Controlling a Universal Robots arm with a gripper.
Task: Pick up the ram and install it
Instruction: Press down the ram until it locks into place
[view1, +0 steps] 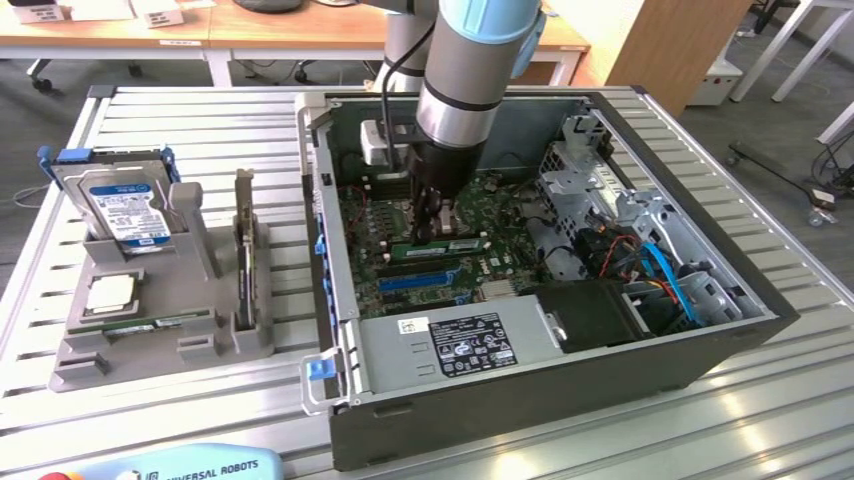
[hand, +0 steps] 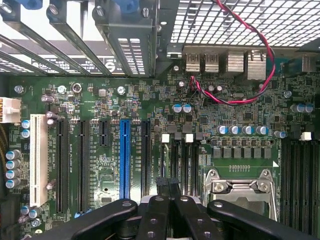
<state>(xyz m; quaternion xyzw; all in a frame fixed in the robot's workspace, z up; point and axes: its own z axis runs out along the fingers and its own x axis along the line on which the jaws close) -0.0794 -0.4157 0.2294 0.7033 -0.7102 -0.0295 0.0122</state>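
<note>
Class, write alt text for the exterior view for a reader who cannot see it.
A robot arm reaches down into an open computer case, its shut tool right above the ram on the motherboard. At the exterior view's left, a grey holder carries a hard drive.

A robotics lab: an open PC case (view1: 534, 300) sits on a slatted aluminium surface (view1: 200, 130), wooden desks (view1: 267, 35) behind it, a parts holder (view1: 160, 320) beside it.
</note>
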